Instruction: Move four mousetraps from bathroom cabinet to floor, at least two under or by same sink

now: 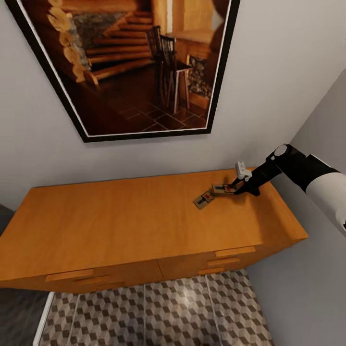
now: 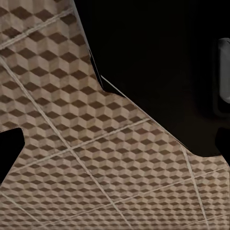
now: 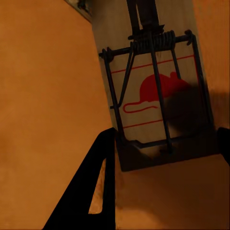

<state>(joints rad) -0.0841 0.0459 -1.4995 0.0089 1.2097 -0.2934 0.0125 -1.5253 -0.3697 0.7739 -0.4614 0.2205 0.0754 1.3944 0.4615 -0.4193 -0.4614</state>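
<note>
1 mousetrap lies on the cabinet (image 1: pixel 144 216) top near its right end; the right hand (image 1: pixel 239 188) is low beside it, gripping another, fingers (image 3: pixel 91 191) closed on its sides.

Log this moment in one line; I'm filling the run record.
right gripper: holding mousetrap | second mousetrap: beside, on cabinet | floor: bare

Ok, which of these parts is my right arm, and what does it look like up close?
The right arm has a white rounded forearm shell, then a black wrist section with a round grey-capped joint. A small pale grey block sits near the right gripper. The fingers are flat black tapered blades, one with a slot cut through it. No cables visible.
</note>
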